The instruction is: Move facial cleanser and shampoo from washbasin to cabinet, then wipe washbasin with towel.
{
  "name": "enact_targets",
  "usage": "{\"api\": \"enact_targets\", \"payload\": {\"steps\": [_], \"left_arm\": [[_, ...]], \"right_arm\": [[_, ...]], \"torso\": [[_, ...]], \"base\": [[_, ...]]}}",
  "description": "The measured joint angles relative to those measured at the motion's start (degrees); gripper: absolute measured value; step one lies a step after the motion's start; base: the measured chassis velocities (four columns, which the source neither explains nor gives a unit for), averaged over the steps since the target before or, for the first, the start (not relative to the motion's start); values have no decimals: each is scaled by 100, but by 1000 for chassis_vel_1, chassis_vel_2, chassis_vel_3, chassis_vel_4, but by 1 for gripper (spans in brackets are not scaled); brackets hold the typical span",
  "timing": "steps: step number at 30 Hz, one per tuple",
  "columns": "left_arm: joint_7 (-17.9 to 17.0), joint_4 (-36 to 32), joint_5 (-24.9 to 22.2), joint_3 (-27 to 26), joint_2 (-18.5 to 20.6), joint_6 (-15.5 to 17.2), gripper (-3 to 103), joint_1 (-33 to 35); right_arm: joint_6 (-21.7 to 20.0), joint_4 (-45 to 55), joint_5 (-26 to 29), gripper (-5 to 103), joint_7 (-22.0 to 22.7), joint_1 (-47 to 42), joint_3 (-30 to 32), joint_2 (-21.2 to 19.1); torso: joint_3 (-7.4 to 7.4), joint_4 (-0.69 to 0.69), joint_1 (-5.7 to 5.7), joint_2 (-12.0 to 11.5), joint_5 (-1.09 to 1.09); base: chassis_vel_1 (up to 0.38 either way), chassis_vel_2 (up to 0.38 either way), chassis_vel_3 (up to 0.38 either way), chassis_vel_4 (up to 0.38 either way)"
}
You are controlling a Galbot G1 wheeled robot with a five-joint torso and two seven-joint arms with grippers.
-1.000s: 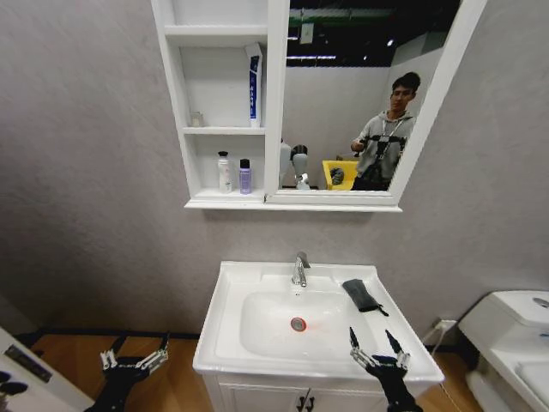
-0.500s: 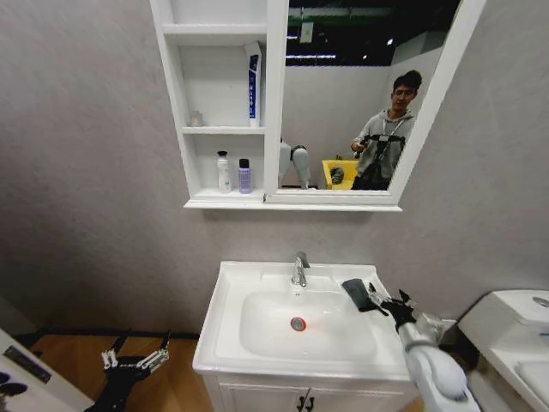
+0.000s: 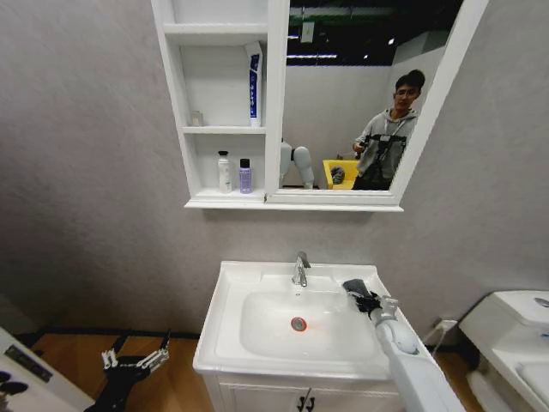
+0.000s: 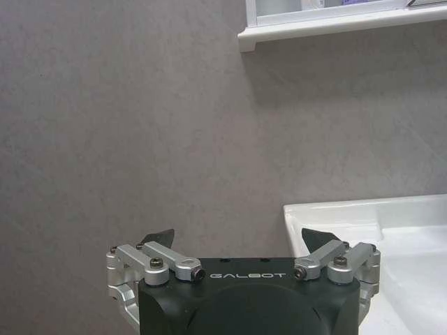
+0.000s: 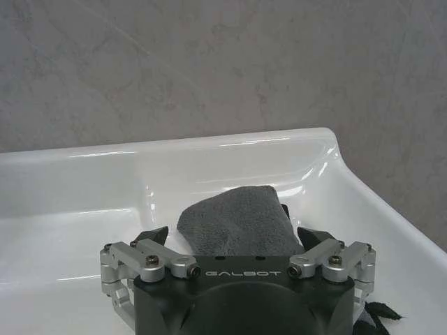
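The white washbasin (image 3: pixel 225 342) stands in the middle, with the dark grey towel (image 3: pixel 352 286) lying on its back right rim. My right gripper (image 3: pixel 371 302) reaches over that rim. In the right wrist view it (image 5: pixel 234 236) is open, and the towel (image 5: pixel 237 218) lies between its fingertips (image 5: pixel 155 234). The cabinet (image 3: pixel 225 130) hangs above on the left. It holds a white-and-blue tube (image 3: pixel 254 84), a white bottle (image 3: pixel 224 172) and a small purple bottle (image 3: pixel 245 176). I cannot tell which are the facial cleanser and the shampoo. My left gripper (image 3: pixel 135 357) hangs open, low at the left.
A chrome faucet (image 3: pixel 300 268) rises at the basin's back, and a red-ringed drain (image 3: pixel 298 324) sits in the bowl. A white toilet (image 3: pixel 513 330) stands to the right. The vanity doors (image 3: pixel 283 400) are below the basin. The left wrist view faces the grey wall and the basin corner (image 4: pixel 335 213).
My right arm has swung from the basin's front edge to the back right rim and closed in on the towel. The left arm has stayed still.
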Motion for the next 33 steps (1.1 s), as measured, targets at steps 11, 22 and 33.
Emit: {"api": "enact_targets", "payload": {"steps": [11, 22, 33], "left_arm": [[-3, 1, -3, 0, 2, 1, 100, 0], [-7, 1, -4, 1, 2, 2, 100, -1], [-7, 1, -4, 1, 2, 2, 100, -1]], "right_arm": [[86, -258, -244, 92, -39, 79, -44, -7], [52, 272, -169, 37, -74, -268, 53, -160], [-509, 2059, -50, 8, 154, -1377, -685, 110]], "torso": [[0, 0, 0, 1, 0], [0, 0, 0, 1, 0], [0, -1, -2, 1, 0]], "base": [[0, 0, 0, 0], [0, 0, 0, 0], [0, 0, 0, 0]]}}
